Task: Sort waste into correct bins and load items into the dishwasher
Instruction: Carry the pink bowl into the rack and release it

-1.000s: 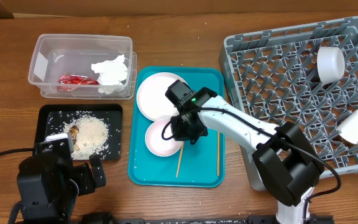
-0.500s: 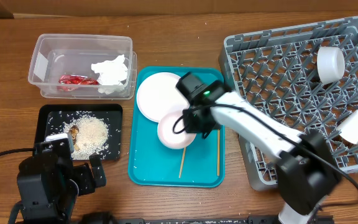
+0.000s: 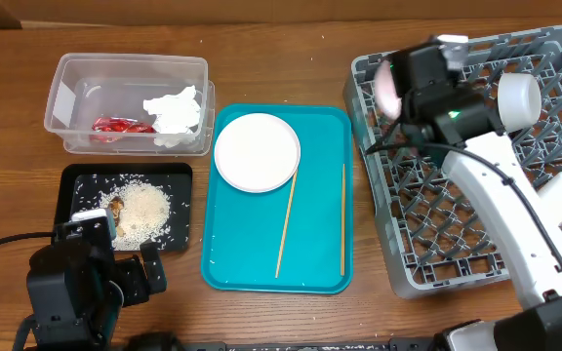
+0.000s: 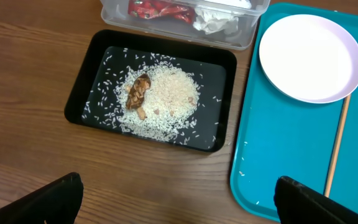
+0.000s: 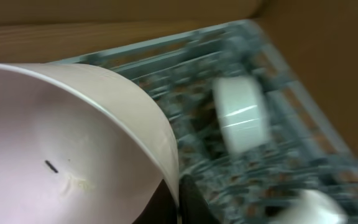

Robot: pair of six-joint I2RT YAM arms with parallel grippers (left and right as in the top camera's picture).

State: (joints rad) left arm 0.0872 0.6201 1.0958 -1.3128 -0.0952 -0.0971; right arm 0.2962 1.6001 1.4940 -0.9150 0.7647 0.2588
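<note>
In the upper right of the overhead frame, the right gripper (image 3: 400, 94) is clamped on the rim of a small white bowl (image 3: 386, 83), holding it on edge above the upper-left corner of the grey dish rack (image 3: 544, 36). At the lower left, the left gripper (image 4: 179, 186) hangs with its jaws wide apart and empty, near the black tray (image 4: 160, 45) of rice (image 4: 169, 96). A white plate (image 3: 257, 151) and two chopsticks (image 3: 287, 222) lie on the teal tray (image 3: 320, 263).

A teal serving tray (image 3: 315, 263) lies flat near the middle of the desk (image 3: 261, 58). The tray is rectangular, with rounded corners and a low raised rim; its long sides run front to back. The desk surface is brown wood with the grain running left to right. The left wrist view shows only the left portion of the tray (image 4: 278, 162), resting on the desk (image 4: 30, 74)
</note>
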